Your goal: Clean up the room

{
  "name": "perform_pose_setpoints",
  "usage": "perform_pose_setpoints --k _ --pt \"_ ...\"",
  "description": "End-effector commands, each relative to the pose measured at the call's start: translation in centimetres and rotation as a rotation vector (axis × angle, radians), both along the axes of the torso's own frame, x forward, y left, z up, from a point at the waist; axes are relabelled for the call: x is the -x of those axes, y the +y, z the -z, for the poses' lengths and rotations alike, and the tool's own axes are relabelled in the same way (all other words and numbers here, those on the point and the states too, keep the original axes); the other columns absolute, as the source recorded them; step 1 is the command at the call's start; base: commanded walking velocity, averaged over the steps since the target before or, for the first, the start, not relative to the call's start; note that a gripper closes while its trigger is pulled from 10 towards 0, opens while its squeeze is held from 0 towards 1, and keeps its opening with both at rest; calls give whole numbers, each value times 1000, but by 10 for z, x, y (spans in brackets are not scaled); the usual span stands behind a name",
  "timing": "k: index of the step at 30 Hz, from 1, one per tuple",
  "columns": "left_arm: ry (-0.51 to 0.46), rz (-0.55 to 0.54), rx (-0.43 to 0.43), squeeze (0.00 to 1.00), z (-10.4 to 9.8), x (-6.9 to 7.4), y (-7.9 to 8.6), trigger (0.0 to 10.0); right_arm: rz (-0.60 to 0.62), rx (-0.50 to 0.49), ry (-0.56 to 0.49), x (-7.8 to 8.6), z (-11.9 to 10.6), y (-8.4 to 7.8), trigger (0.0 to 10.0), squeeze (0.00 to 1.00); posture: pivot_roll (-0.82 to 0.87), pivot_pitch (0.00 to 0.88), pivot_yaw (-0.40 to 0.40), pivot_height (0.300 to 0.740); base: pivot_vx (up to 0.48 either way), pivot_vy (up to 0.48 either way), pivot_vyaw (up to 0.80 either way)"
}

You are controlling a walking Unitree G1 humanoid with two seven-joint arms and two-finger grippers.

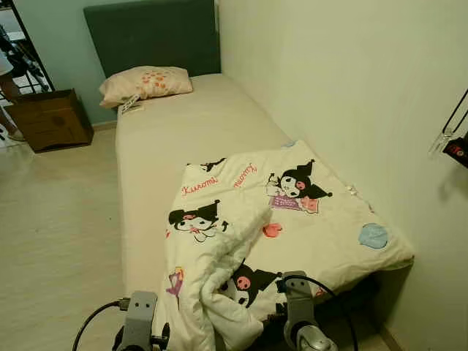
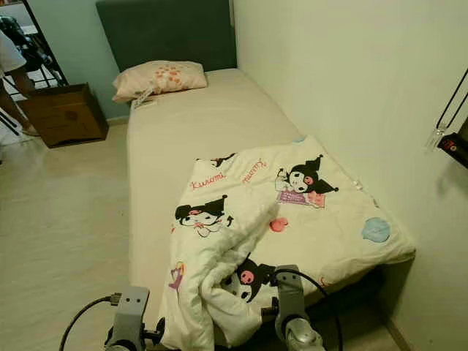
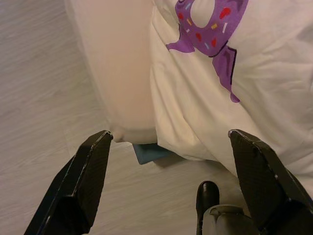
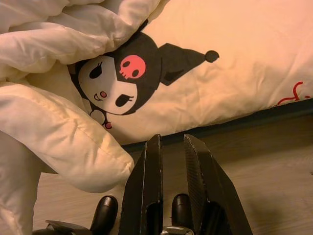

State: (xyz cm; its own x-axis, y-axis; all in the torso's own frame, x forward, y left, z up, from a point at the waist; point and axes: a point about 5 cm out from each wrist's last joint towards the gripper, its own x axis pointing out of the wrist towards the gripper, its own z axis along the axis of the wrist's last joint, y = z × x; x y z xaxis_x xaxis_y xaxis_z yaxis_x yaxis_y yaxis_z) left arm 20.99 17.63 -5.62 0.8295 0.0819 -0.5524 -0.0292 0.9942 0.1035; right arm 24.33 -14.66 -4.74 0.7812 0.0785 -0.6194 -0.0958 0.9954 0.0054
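Bed (image 1: 183,124) unmade: quilt (image 1: 292,219) bunched ahead of spread left fingers (image 3: 88,181) and empty, nearly-pressed right fingers (image 4: 146,191), ungrasped

A single bed with a beige sheet (image 1: 197,124) runs along the right-hand wall, its upholstered green headboard (image 1: 152,33) at the far end. A peach patterned pillow (image 1: 145,82) lies below it; a white cartoon-printed quilt (image 1: 292,219) covers the near end, spilling over the foot. A brown wooden box (image 1: 50,118) stands on the floor left of the headboard.
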Motion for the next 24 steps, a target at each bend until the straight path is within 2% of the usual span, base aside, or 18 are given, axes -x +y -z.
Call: perform_pose_setpoints --k 1,8,13,24 --pt "3 -13 -9 0 0 2 6 10000 21 -12 25 4 4 1 10000 0 -34 76 24 740 0 0 0" --pt "36 -12 23 0 2 0 3 10000 49 -20 31 6 5 -4 10000 0 -39 77 31 740 0 0 0" --pt "46 18 27 0 2 0 0 10000 19 -2 37 8 6 -4 10000 0 -38 77 31 740 0 0 0" --pt "70 29 -25 0 4 1 3 10000 15 -9 36 5 5 4 10000 0 -26 74 32 740 0 0 0"
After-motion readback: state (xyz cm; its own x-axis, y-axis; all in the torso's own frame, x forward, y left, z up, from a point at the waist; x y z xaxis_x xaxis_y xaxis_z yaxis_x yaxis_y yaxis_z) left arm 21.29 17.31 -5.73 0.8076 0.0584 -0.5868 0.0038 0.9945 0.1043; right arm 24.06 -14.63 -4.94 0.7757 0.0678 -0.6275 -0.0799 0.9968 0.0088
